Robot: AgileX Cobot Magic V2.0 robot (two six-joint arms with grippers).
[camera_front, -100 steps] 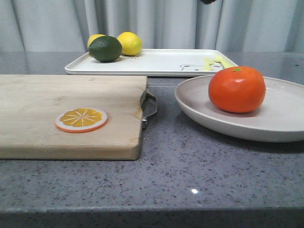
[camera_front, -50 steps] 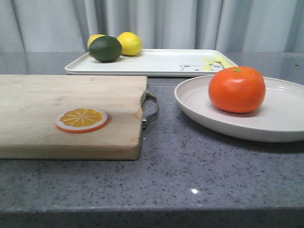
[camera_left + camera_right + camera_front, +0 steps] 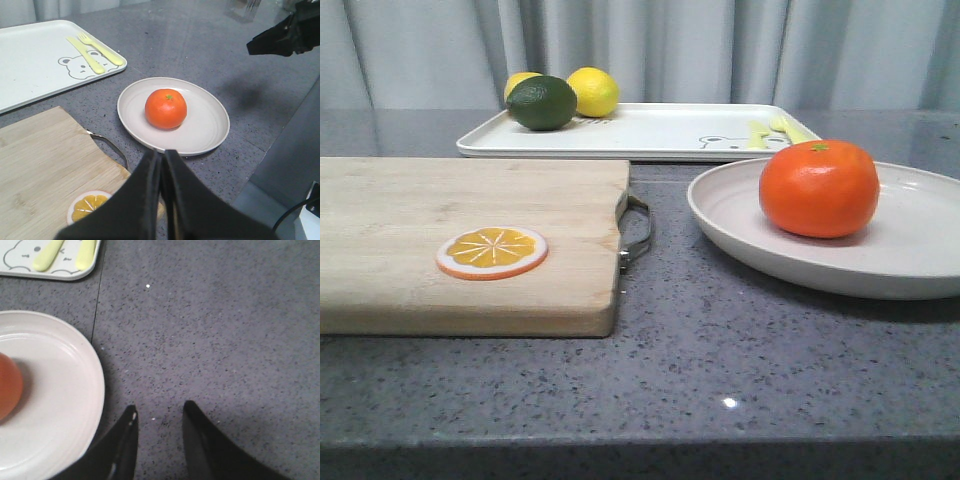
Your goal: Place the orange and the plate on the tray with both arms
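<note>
The orange sits on the off-white plate at the right of the grey counter; both show in the left wrist view, orange on plate. The white tray with a bear drawing lies behind. My left gripper is shut and empty, high above the counter near the plate's rim. My right gripper is open and empty above bare counter, just beside the plate's edge; the orange shows at that view's edge. Neither gripper shows in the front view.
A wooden cutting board with a metal handle and an orange slice disc lies at the left. On the tray are two lemons, a dark green avocado and yellow cutlery. The right arm shows in the left wrist view.
A dark arm part at the top of the front view earlier has left the view. The orange, plate and tray have not moved.
</note>
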